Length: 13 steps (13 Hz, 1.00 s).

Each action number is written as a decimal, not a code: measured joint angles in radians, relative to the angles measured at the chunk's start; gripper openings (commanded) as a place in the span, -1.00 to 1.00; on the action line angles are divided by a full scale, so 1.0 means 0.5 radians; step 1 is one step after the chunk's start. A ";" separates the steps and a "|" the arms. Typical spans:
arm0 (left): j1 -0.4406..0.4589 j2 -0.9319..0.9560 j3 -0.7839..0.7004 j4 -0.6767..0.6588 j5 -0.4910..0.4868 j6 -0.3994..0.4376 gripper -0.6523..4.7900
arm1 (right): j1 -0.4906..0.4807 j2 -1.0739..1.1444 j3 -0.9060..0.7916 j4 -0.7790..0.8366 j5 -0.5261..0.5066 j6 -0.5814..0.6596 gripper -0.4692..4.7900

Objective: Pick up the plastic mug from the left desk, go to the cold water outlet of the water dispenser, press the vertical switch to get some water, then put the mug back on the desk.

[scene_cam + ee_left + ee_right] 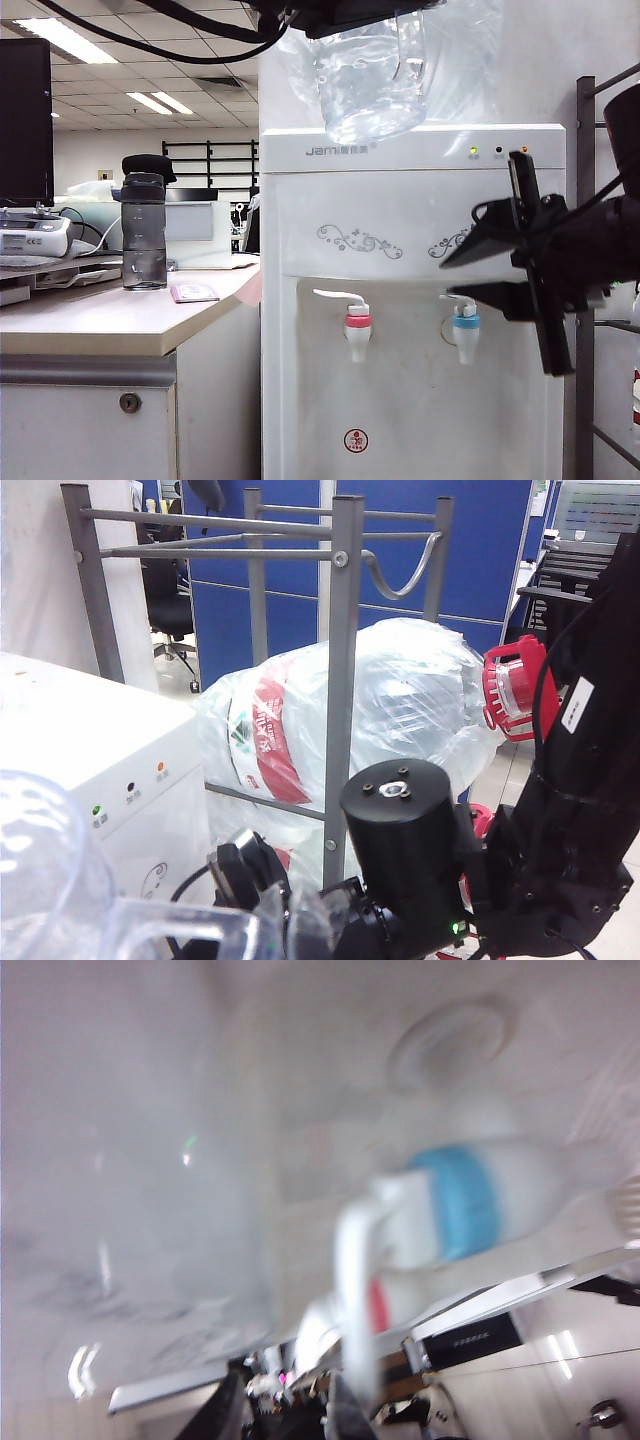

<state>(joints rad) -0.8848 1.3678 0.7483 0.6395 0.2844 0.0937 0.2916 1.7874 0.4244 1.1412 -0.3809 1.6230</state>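
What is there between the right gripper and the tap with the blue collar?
Nothing: in the exterior view the open right gripper hangs just above the cold water outlet, with only air between. The left gripper holds the plastic mug up high.

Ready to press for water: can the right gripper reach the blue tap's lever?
Probably yes: the right gripper, fingers open, sits right beside the vertical switch, nothing between. The left gripper holds the plastic mug up high.

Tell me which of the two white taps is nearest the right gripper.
The white tap with the light-blue collar, just beside the open right gripper; the red-collared tap is farther left.
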 measured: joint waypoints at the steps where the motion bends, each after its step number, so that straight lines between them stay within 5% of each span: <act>1: 0.000 0.000 0.000 0.000 0.000 0.001 -0.78 | 0.000 0.000 0.000 0.053 -0.024 0.001 -0.38; 4: 0.000 0.000 0.000 0.009 0.000 0.000 -0.78 | 0.000 0.000 -0.040 0.067 -0.151 0.000 -0.38; 9: 0.000 -0.024 0.000 0.014 0.000 0.000 -0.78 | 0.000 0.000 -0.129 -0.005 0.092 0.002 -0.38; 13: 0.000 -0.036 0.000 0.014 0.000 0.000 -0.78 | 0.001 0.000 -0.020 -0.057 0.081 0.001 -0.38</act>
<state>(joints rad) -0.8848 1.3499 0.7483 0.6468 0.2844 0.0937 0.2920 1.7874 0.4145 1.1126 -0.3405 1.6234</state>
